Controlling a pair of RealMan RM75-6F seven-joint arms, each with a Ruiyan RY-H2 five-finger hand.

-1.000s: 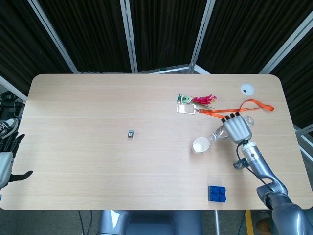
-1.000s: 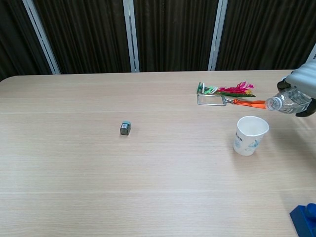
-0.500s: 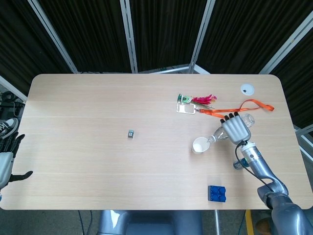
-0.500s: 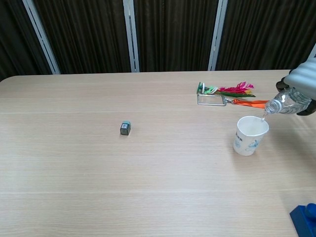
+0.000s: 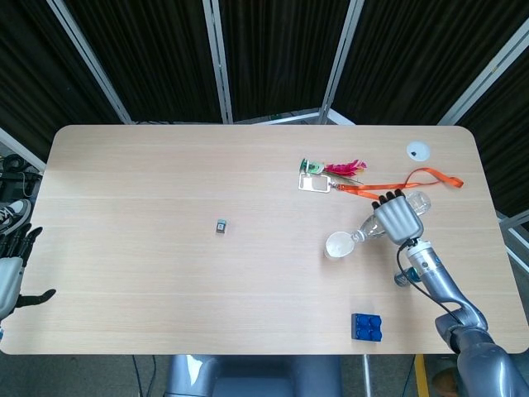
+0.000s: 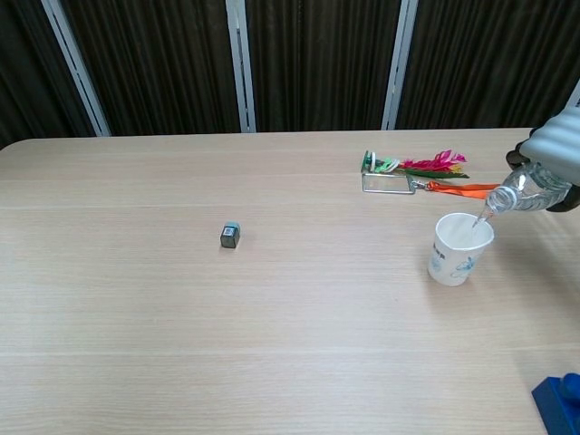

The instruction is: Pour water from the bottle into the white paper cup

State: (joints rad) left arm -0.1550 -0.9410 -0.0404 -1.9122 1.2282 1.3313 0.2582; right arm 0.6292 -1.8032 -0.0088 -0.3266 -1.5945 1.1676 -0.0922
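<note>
At the right side of the desk (image 5: pixel 165 165), the right hand (image 5: pixel 397 219) has its fingers clamped on the tilted bottle (image 6: pixel 526 191), mouth over the upright cup (image 6: pixel 459 248), pouring apparently underway, fill level unreadable; left hand (image 5: pixel 8 277) idle, fingers apart.

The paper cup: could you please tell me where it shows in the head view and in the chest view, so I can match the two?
Head view: the cup stands right of centre, just left of the right hand with the tilted bottle.
Chest view: the cup is at the right, below the bottle's mouth.
Shared landmark: the orange lanyard lies just behind the cup in both.
</note>
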